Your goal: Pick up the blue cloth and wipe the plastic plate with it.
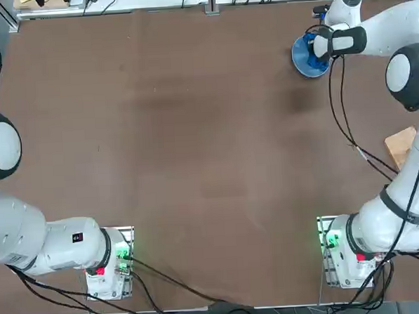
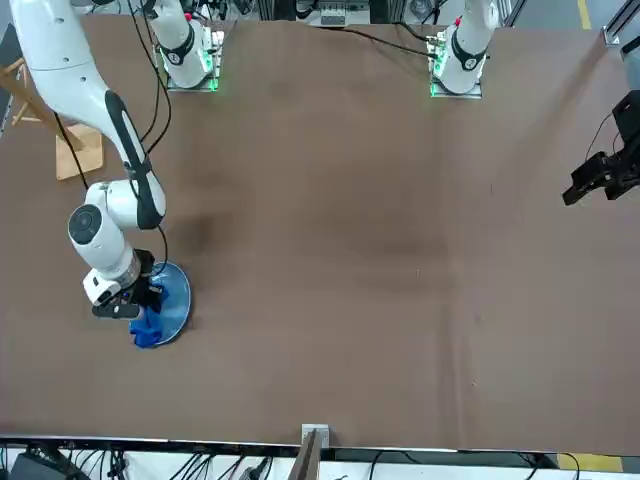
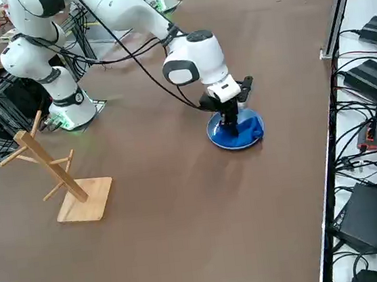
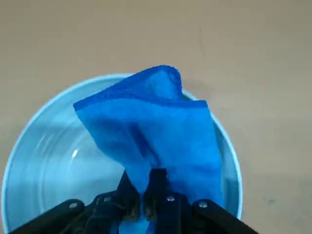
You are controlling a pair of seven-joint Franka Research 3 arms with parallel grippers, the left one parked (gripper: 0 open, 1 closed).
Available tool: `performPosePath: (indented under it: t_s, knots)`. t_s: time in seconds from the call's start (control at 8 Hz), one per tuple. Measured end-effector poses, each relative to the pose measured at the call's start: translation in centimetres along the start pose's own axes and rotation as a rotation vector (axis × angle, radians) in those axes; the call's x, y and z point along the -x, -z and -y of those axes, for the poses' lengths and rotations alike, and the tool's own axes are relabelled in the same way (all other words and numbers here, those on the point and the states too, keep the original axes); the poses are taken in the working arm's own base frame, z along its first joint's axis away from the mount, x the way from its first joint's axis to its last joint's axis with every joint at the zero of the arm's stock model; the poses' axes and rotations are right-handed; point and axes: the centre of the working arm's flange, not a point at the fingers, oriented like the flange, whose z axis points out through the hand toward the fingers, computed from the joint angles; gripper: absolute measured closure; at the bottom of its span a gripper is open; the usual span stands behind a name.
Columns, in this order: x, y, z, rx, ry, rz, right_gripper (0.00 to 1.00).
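We are working at the table's (image 1: 195, 144) far right quarter, where the plastic plate (image 3: 216, 136) sits nearer the far edge than the right one. Over it stands our right gripper (image 4: 146, 192), clamped tight on a fold of the blue cloth (image 4: 161, 131), which drapes across the plate's floor and over its rim. To wipe well, we should press lightly, sweep across the paler centre, and avoid shoving the plate toward the edge.
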Motion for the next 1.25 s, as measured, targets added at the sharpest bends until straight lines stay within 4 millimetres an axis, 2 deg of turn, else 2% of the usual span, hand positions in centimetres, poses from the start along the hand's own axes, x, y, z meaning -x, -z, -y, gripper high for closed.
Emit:
performPosePath:
  t_s: [0.25, 0.62, 0.88, 1.25]
  knots:
    - [0.8, 0.3, 1.2, -0.004, 0.001, 0.011, 0.94]
    - [0.9, 0.5, 3.6, -0.013, -0.022, 0.008, 0.94]
    - [0.3, 0.4, 4.7, -0.024, -0.021, -0.020, 0.94]
    - [-1.7, -0.4, 4.7, -0.026, -0.007, -0.077, 0.94]
